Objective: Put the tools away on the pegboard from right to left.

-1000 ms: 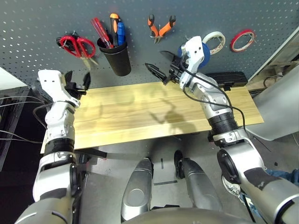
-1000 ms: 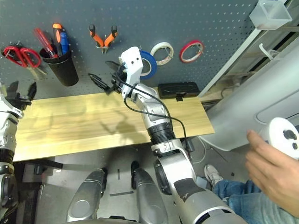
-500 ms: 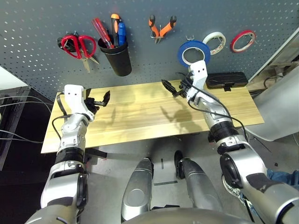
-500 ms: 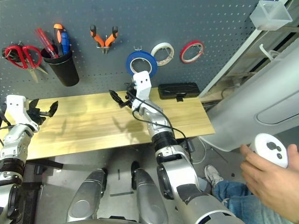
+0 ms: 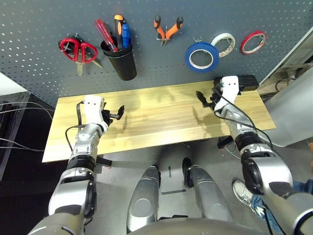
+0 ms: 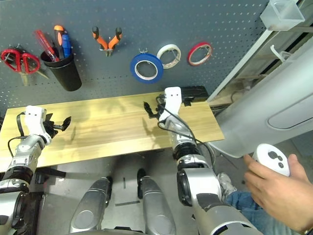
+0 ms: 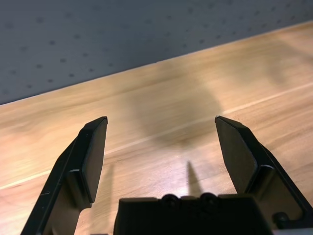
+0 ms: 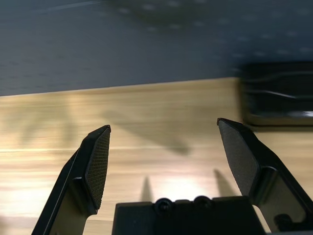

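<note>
So the pegboard has everything hanging up already. From the robot's left going right: red-handled scissors, a black cup hooked on the board with the small blue-handled screwdriver standing in it next to an orange-handled tool and a red-handled one, then the orange-and-black-handled pliers on a hook, then the blue tape roll, a white tape roll and a red tape roll.

That's three tape rolls in a row, one pair of pliers, one pair of scissors, and three tools in the cup (all four task tools are on the board).

Nothing's really in the way down low. The wooden table is bare apart from a flat black case at its back edge on the robot's right, just beside the right arm.

Left gripper is low over the left part of the table, fingers spread wide and holding nothing. In the left wrist view you can see both fingers well apart with just wood grain between them.

Right gripper is the same deal over the right part of the table, wide open and empty. The right wrist view shows plain tabletop in the gap and the black case off to one side.

There's also a person's hand holding a small white controller, off to the robot's right, well clear of the table.
</note>
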Controlling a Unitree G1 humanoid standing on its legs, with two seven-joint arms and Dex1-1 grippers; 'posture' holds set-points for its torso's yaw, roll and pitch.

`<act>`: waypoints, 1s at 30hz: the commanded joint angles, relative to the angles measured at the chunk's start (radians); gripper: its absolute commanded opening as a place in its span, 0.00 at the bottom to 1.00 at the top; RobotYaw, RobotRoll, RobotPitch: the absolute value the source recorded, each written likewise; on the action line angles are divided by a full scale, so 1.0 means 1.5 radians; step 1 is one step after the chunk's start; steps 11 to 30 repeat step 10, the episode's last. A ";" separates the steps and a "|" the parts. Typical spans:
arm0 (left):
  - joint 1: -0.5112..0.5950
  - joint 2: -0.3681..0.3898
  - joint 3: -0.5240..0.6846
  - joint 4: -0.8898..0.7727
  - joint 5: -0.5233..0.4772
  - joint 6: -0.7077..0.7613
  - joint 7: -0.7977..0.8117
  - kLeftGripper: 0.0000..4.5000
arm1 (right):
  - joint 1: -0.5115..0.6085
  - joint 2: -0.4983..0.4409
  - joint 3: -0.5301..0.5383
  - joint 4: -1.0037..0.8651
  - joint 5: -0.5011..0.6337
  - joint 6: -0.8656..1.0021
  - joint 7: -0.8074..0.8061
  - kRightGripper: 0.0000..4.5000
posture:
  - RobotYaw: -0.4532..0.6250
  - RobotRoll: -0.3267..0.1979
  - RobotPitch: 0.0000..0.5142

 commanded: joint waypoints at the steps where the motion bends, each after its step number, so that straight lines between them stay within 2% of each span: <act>1: 0.002 -0.008 -0.014 0.022 0.016 0.000 0.004 1.00 | 0.013 -0.019 -0.018 0.019 -0.004 -0.012 -0.011 1.00 | 0.47 0.62 0.50; 10: -0.014 -0.015 -0.020 0.065 0.034 -0.005 0.033 1.00 | -0.003 -0.065 -0.038 0.061 -0.010 -0.022 -0.032 1.00 | 0.45 0.62 0.46; 30: -0.014 -0.015 -0.020 0.065 0.034 -0.005 0.033 1.00 | -0.003 -0.065 -0.038 0.061 -0.010 -0.022 -0.032 1.00 | 0.45 0.62 0.46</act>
